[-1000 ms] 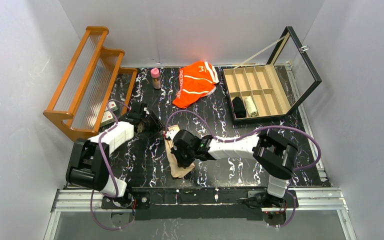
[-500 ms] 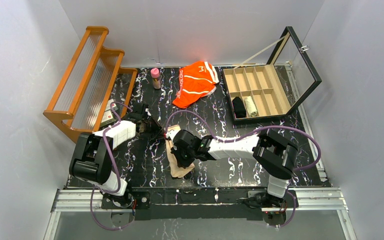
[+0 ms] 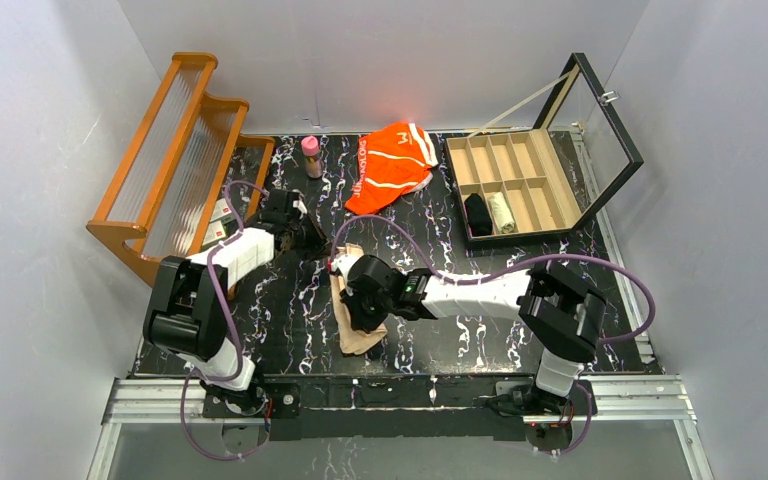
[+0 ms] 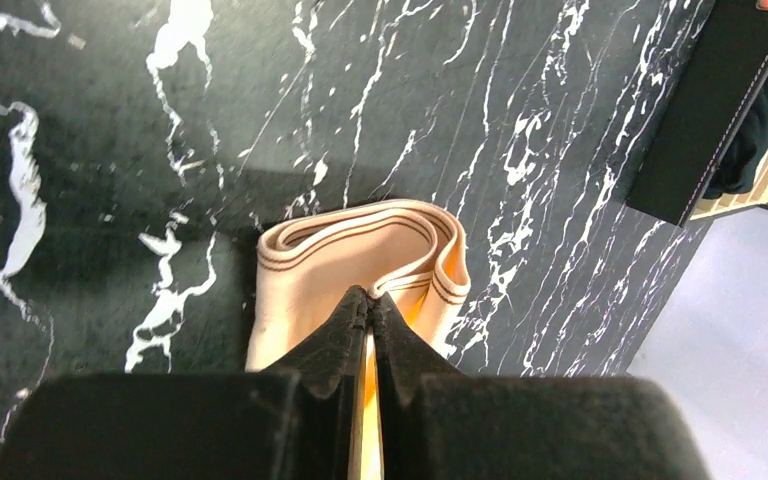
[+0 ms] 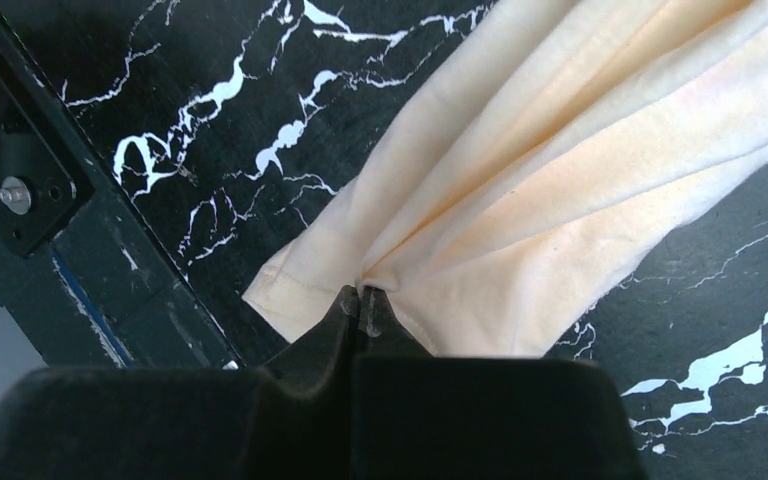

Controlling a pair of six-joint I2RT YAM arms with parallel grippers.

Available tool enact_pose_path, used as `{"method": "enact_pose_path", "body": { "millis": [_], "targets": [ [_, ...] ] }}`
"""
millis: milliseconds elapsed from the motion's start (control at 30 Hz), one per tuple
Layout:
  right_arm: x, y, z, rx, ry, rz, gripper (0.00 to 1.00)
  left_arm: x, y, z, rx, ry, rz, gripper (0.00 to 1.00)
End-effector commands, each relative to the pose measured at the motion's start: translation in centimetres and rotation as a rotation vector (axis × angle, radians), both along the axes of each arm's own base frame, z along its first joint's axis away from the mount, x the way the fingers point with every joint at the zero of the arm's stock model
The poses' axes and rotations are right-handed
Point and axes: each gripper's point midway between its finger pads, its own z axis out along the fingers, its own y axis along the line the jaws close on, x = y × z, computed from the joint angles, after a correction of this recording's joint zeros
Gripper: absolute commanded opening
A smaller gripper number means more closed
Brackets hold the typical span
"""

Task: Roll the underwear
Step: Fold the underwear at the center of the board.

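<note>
The beige underwear (image 3: 362, 340) is lying centre-near on the table (image 3: 480, 340), its long axis running near to far and its waistband end pointing away from the bases. The left gripper (image 4: 371, 300) is pinching it just behind the waistband, jaws closed on cloth. The right gripper (image 5: 360, 297) is clamping a fold near the hem. The orange underwear (image 3: 392, 165) is lying at the far edge beside the box (image 3: 520, 237), well apart.

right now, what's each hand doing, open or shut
left hand: shut on the beige underwear, at its banded end
right hand: shut on the beige underwear, at its other end
</note>
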Motion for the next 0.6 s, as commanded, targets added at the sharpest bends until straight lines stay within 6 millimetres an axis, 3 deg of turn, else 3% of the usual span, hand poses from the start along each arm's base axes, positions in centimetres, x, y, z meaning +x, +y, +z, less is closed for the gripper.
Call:
{"method": "enact_pose_path", "body": {
  "millis": [0,300,467,567],
  "targets": [
    [0.2,1.7,2.6,0.075,-0.015,0.003,0.01,2.0,0.0,0.7,0.031,-0.072,-0.075,0.0],
    [0.6,3.0,1.2,0.024,0.01,0.009,0.01,2.6,1.3,-3.6,0.092,-0.005,-0.14,0.0],
    [0.4,3.2,-0.3,-0.019,0.05,-0.003,0.01,3.0,1.6,-4.2,0.115,-0.009,-0.169,0.01],
    [0.4,3.3,-0.6,-0.017,0.059,-0.016,0.02,2.9,2.0,-4.0,0.133,0.004,-0.173,0.1]
  ]
}}
